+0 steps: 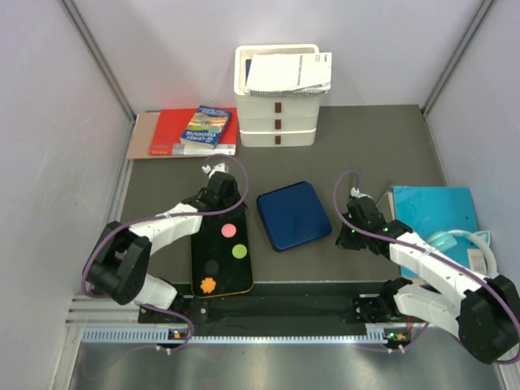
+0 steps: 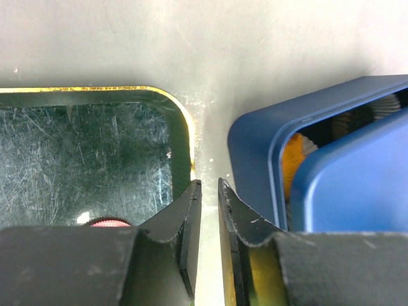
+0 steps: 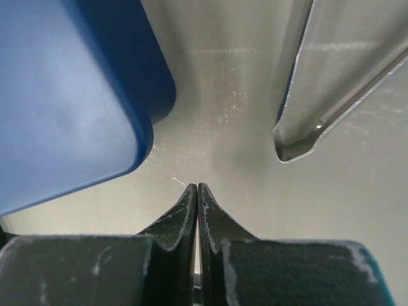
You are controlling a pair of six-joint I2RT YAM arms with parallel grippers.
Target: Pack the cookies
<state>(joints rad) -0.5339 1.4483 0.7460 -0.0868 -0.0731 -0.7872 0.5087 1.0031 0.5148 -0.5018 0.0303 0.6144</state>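
**On the tray, L side: 4 cookies (image 1: 240, 251) to pack**

All four lie loose on the black tray (image 1: 199, 244), just L of the blue tin (image 1: 294, 215). Pink (image 1: 229, 231) is farthest from the bases, then green (image 1: 240, 251), black (image 1: 213, 266) and orange flower-edged (image 1: 208, 284) nearest.

Handling, my guess: light, stiff, thin discs, prob. slick. The tray is glossy and scratched w/ a gold rim, so they'll skate if you nudge them. Pinch each across its edge, fingers low and straddling the disc. Pink shows a ribbed rim in the L wrist view, so decent bite. Black on black is low contrast; aim w/ care.

L gripper (image 2: 209, 185) hangs by the tray's far R corner, fingers a sliver apart, nothing btwn. R gripper (image 3: 197, 186) is beside the tin's R side, fingers pressed together, empty.

The tin lid (image 2: 357, 191) sits askew; ribbed-edged cookies show inside.
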